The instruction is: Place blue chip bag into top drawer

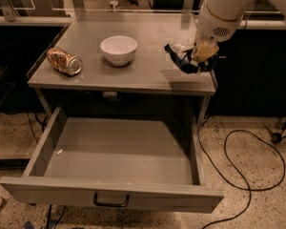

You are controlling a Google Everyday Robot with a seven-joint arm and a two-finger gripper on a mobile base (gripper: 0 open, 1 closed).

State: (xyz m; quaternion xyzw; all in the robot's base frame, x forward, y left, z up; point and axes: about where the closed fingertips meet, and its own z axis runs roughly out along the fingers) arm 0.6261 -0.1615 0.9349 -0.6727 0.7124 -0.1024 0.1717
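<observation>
Clenching the blue chip bag (180, 57) in the gripper (200, 58) above and right of the open top drawer (62, 192), possibly risking slippery foil sliding out short of it.

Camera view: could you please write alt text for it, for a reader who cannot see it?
The gripper holds the blue chip bag at the right side of a grey table, above the top drawer, which is pulled wide open. A white bowl and a can lying on its side sit further left on the table.
</observation>
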